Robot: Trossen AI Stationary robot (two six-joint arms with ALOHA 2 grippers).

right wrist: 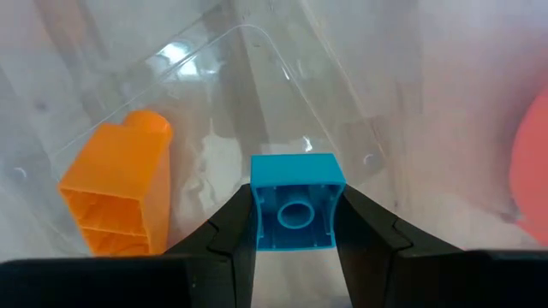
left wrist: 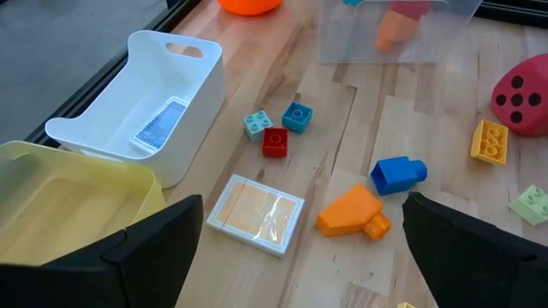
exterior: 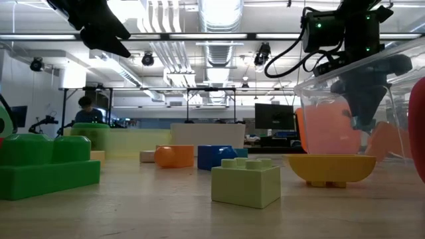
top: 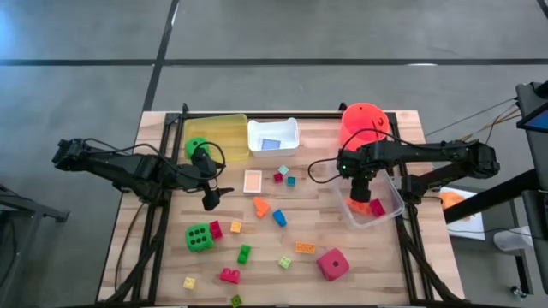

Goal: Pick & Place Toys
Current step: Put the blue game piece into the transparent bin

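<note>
My right gripper (top: 361,192) reaches down into the clear tray (top: 384,216) at the table's right and is shut on a small light-blue brick (right wrist: 295,201). An orange brick (right wrist: 120,184) lies on the tray's floor beside it. My left gripper (top: 211,201) hangs open and empty above the table's left middle, near the flat card (left wrist: 257,212), an orange brick (left wrist: 351,212) and a blue brick (left wrist: 398,174). A green die (top: 199,237) and a pink-red die (top: 333,263) rest on the table; another green die (top: 196,146) sits in the yellow tray. My right gripper pinches the light-blue brick by two opposite side walls (right wrist: 257,205) between its two fingers (right wrist: 224,235). The brick's hollow underside faces the wrist camera. The fingers point down into the clear tray from above. The brick looks lifted clear of the tray's floor.
A yellow tray (top: 224,128) and a white tray (top: 272,137) with a card in it stand at the far edge, and the orange-red bucket (top: 364,124) at the far right. Several small bricks lie scattered over the table's middle and near side (top: 257,248).
</note>
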